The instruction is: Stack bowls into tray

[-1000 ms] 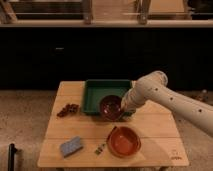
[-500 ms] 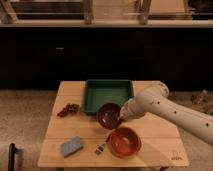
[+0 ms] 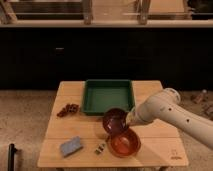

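The dark maroon bowl [image 3: 114, 121] hangs tilted well above the table, in front of the green tray [image 3: 106, 97] and right behind the orange-red bowl [image 3: 124, 144]. My gripper [image 3: 129, 120] holds the maroon bowl by its right rim, and the white arm reaches in from the right. The orange-red bowl sits upright on the table near the front edge, and the maroon bowl overlaps its back rim from above. The tray lies at the back middle of the table with nothing in it.
A blue sponge [image 3: 71, 146] lies at the front left of the wooden table [image 3: 165, 142]. A small dark object [image 3: 100, 148] lies beside the orange-red bowl. A reddish-brown cluster [image 3: 67, 109] lies left of the tray. A dark counter stands behind.
My gripper has carried the maroon bowl from above the tray's front right, forward and out over the table, toward the orange-red bowl. The orange-red bowl and tray have not moved.
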`<control>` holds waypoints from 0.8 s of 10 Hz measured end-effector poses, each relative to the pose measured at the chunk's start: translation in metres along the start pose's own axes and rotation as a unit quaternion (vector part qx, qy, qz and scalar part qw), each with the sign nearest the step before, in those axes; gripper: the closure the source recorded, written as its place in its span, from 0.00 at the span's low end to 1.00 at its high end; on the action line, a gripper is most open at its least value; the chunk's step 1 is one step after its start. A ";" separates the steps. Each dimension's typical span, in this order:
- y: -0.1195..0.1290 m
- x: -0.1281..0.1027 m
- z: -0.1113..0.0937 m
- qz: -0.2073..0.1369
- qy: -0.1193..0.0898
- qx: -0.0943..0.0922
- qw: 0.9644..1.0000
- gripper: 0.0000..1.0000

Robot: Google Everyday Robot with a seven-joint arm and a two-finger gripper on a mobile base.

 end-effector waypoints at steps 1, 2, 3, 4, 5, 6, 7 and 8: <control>0.006 -0.004 -0.004 -0.002 -0.008 0.001 1.000 1.00; 0.014 -0.008 -0.008 -0.004 -0.021 0.002 1.000 1.00; 0.018 -0.009 -0.010 -0.006 -0.032 0.003 0.999 1.00; 0.023 -0.011 -0.012 -0.012 -0.048 0.004 0.999 1.00; 0.027 -0.012 -0.012 -0.018 -0.062 0.004 0.998 1.00; 0.030 -0.013 -0.012 -0.027 -0.079 0.002 0.996 0.98; 0.033 -0.013 -0.011 -0.034 -0.095 -0.002 0.995 0.90; 0.034 -0.013 -0.009 -0.041 -0.112 -0.007 0.993 0.81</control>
